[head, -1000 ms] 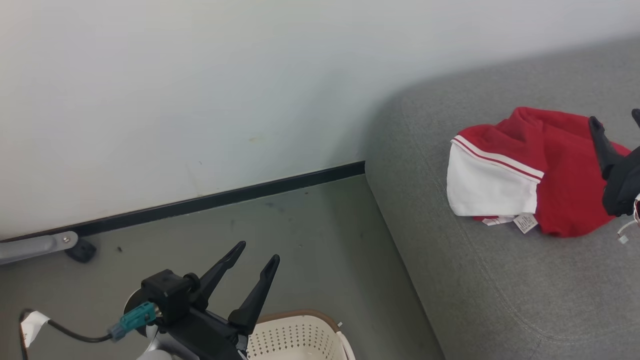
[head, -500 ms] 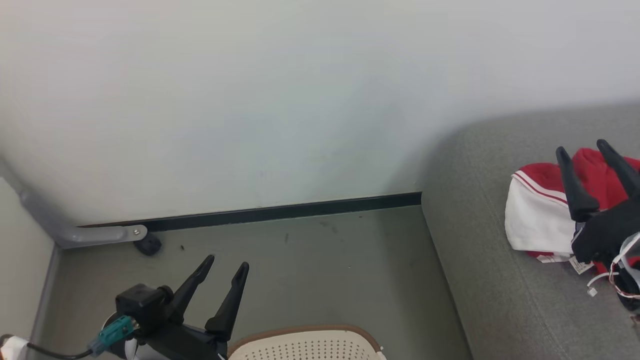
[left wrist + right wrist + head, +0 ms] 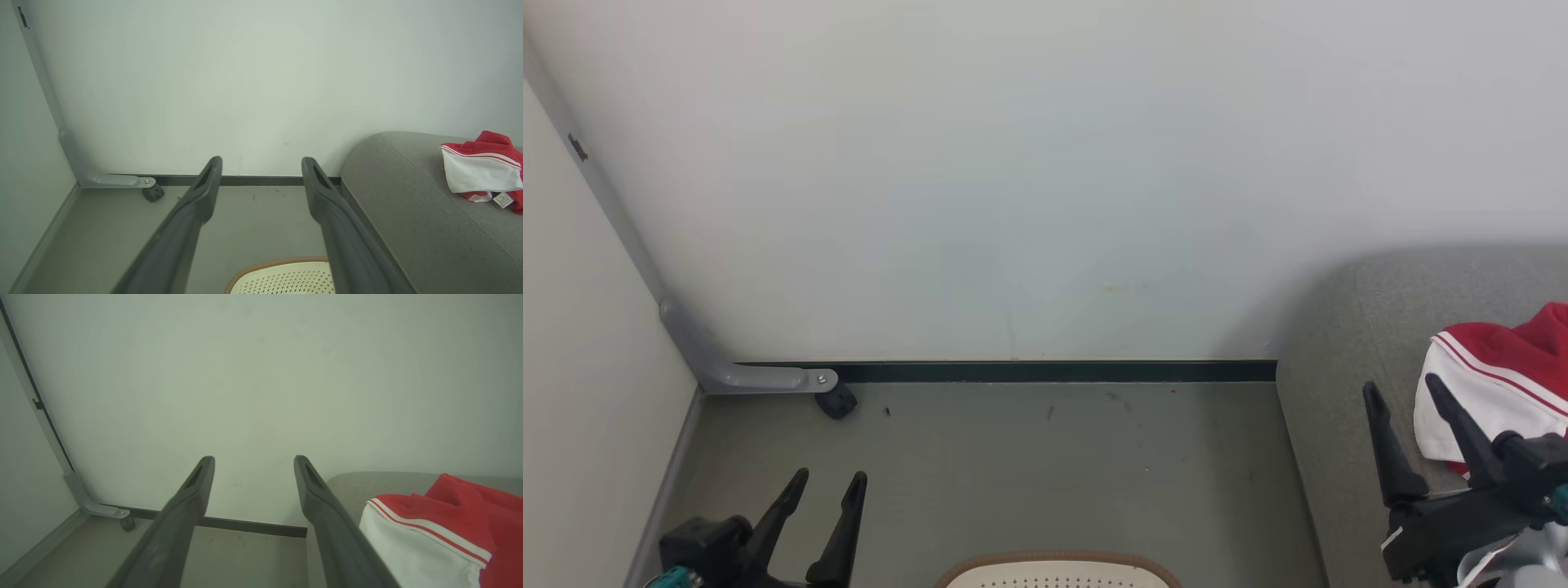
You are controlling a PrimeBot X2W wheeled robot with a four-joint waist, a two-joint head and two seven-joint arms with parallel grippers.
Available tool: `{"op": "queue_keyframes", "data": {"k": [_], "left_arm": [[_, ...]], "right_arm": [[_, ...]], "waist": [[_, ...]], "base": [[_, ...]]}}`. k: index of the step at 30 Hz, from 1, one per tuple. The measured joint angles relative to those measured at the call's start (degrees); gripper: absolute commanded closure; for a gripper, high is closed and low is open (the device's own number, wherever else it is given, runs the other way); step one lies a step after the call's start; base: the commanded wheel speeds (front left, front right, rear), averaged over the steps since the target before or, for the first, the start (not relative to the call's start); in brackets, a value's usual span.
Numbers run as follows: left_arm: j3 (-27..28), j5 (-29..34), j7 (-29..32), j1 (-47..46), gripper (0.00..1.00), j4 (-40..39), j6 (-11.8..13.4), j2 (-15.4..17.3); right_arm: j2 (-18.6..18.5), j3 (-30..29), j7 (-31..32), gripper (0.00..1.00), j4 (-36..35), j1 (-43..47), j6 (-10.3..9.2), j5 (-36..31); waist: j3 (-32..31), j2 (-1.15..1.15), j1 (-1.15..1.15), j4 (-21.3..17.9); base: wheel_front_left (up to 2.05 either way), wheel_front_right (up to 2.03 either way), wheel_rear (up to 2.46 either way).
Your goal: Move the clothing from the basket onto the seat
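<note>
Both sets of fingers spread wide and empty here, the left gripper (image 3: 830, 477) low over the floor (image 3: 1054, 457) near the basket (image 3: 1058, 563), the right gripper (image 3: 1402, 385) up by the sofa (image 3: 1339, 327), where the red-and-white clothing (image 3: 1494, 392) (white panel, striped trim showing) lies bunched on the grey cushion.

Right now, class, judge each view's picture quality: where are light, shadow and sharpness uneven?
Head view: flat light, no glare, faint shadow on the white wall above the grey woven-fabric sofa. Left wrist view: red-and-white garment crisp. Right wrist view: corners darken, close garment slightly soft.
</note>
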Motion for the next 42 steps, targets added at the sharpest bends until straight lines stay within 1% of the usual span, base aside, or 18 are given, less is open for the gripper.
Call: {"op": "queue_keyframes", "data": {"k": [2, 7, 11, 14, 16, 19, 22, 28, 30, 34, 41, 42], "left_arm": [[1.2, -0.01, 0.0, 1.16, 0.0, -0.12, 0.47, 0.03], [6.04, -0.01, -0.01, 4.65, 0.0, -0.52, 1.58, 0.19], [8.95, 0.4, -0.01, 6.6, 0.0, -1.22, 2.0, -0.6], [10.63, 0.75, -0.01, 7.65, 0.0, -2.45, 2.03, -1.97], [11.06, 1.83, -0.01, 7.86, 0.0, -2.69, 2.21, -2.16], [12.07, 2.92, -0.01, 8.59, 0.0, -2.83, 2.41, -2.38], [12.5, 5.08, -0.01, 8.59, 0.0, -2.93, 2.42, -2.77], [13.17, 7.21, -0.01, 8.61, 0.0, -2.92, 2.42, -3.28], [13.47, 8.13, -0.01, 8.75, 0.0, -2.91, 2.42, -3.57], [13.93, 8.88, -0.01, 9.66, 0.0, -2.91, 2.41, -4.42], [14.66, 9.69, -0.01, 9.66, 0.0, -2.9, 2.31, -4.93], [14.8, 9.7, -0.01, 9.65, 0.0, -2.9, 1.92, -5.01]], "right_arm": [[1.14, 0.35, -1.22, 0.0, -0.76, 2.08, -0.88, -0.01], [4.48, 1.44, -3.93, 0.0, -0.56, 3.76, -2.0, 0.0], [5.48, 1.77, -6.03, 0.0, -0.46, 5.83, -2.97, -0.01], [6.23, 2.16, -6.45, 0.0, 0.22, 7.38, -3.01, -0.08], [7.1, 2.56, -6.86, 0.0, 0.57, 7.87, -3.46, -0.15], [8.21, 3.05, -7.17, 0.0, 1.0, 7.9, -3.49, -0.23], [8.48, 3.28, -7.57, 0.0, 1.44, 7.89, -3.49, -0.56], [8.48, 3.33, -8.08, 0.0, 1.8, 7.78, -3.5, -1.11], [8.53, 3.23, -8.08, 0.0, 1.93, 7.75, -3.81, -1.14], [8.62, 3.16, -8.11, 0.0, 2.21, 7.7, -3.9, -1.18], [8.93, 3.15, -8.31, 0.0, 2.86, 7.64, -3.9, -1.67], [8.96, 3.15, -8.54, 0.0, 2.97, 7.63, -3.9, -1.67]], "waist": [[-0.17, 0.0, 0.0, 0.24], [-0.19, 0.01, 0.0, -0.34], [-0.24, 0.01, 0.0, -0.98], [-0.24, 0.01, 0.0, -1.08], [-0.3, 0.01, 0.0, -1.07], [-0.29, 0.01, 0.0, -1.1], [-0.28, 0.01, 0.0, -1.19], [-0.29, 0.01, 0.0, -1.41], [-0.29, 0.01, 0.0, -1.5], [-0.23, 0.01, 0.0, -1.64], [-0.1, 0.01, 0.0, -1.78], [-0.08, 0.0, 0.0, -1.79]], "base": [[0.0, 0.0, 0.0], [0.0, 0.0, 0.0], [0.0, 0.0, 0.0], [0.0, 0.0, 0.0], [0.0, 0.0, 0.0], [0.0, 0.0, 0.0], [0.0, 0.0, 0.0], [0.0, 0.0, 0.0], [0.0, 0.0, 0.0], [0.0, 0.0, 0.0], [0.0, 0.0, 0.0], [0.0, 0.0, 0.0]]}}
